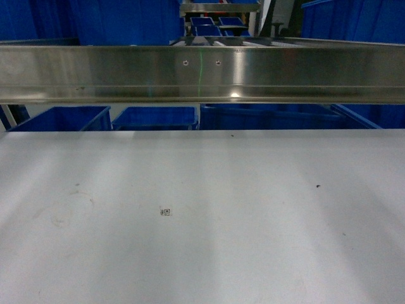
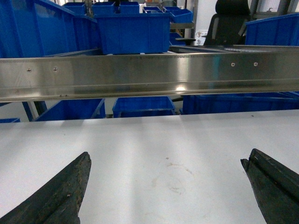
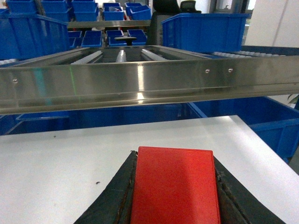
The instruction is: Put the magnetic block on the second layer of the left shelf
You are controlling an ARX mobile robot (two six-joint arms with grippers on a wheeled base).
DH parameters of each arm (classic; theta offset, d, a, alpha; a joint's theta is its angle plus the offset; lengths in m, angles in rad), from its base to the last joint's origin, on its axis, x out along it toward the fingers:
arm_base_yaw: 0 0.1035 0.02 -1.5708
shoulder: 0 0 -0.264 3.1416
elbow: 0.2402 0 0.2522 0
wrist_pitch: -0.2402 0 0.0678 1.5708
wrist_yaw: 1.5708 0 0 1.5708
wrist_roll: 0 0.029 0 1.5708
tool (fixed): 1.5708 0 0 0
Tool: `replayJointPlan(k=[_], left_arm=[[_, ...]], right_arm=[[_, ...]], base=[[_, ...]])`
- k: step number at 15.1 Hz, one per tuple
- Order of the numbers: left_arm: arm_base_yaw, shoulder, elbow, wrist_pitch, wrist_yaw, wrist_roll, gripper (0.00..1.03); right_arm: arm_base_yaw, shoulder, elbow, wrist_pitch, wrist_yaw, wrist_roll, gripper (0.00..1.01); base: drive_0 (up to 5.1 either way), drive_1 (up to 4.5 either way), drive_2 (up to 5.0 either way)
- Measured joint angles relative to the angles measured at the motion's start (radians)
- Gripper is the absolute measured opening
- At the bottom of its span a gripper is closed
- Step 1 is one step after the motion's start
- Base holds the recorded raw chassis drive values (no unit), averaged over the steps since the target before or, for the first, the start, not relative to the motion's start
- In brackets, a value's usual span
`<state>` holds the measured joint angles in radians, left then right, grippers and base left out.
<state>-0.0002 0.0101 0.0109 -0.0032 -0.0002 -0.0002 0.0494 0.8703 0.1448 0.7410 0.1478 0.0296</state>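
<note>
Two grippers | right gripper (image 3: pixel 174 196) clamps magnetic block (image 3: pixel 174 186) | left gripper (image 2: pixel 166 186) spread, nothing between

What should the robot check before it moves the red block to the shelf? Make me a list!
1. Block held: ok. The red magnetic block sits between the right tool's fingers.
2. Grip firm: cannot tell. The fingertips are hidden by the block.
3. Left tool out of the way: ok. The left tool is open and empty over the white table.
4. Path ahead: not ok yet. The steel rail crosses in front of the block, above the table.
5. Shelf spot free: cannot tell. Blue crates and rollers show behind the rail, but which level is the second layer is not clear.
</note>
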Motion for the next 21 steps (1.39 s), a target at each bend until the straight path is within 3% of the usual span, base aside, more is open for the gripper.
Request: replayJointPlan(k=[2,3,7,9,12,15,21], left_arm=[[0.0,0.0,0.0,0.0,0.0,0.0,0.98],[0.0,0.0,0.0,0.0,0.0,0.0,0.98],[0.0,0.0,0.0,0.0,0.0,0.0,0.98],[0.0,0.0,0.0,0.0,0.0,0.0,0.98],[0.0,0.0,0.0,0.0,0.0,0.0,0.98],[0.0,0.0,0.0,0.0,0.0,0.0,0.98],[0.0,0.0,0.0,0.0,0.0,0.0,0.98]], right_arm=[[-0.076,0.016,0.0,0.01,-0.043,0.0,0.33],[-0.082,0.019,0.0,0.011,-0.044,0.0,0.33],[-0.003,-0.014,0.0,-0.023,-0.027,0.005,0.33],[0.026,-0.044,-0.005,-0.103,-0.027,0.007,0.33],[0.035,-0.069,-0.01,-0.158,-0.067,0.002,0.33],[0.008,-0.069,-0.01,-0.171,-0.126,-0.004,0.33],[0.024,-0.063,-0.01,-0.161,-0.129,-0.005,0.33]], base=[[0.0,0.0,0.0],[0.0,0.0,0.0],[0.0,0.0,0.0],[0.0,0.0,0.0],[0.0,0.0,0.0],[0.0,0.0,0.0],[0.0,0.0,0.0]])
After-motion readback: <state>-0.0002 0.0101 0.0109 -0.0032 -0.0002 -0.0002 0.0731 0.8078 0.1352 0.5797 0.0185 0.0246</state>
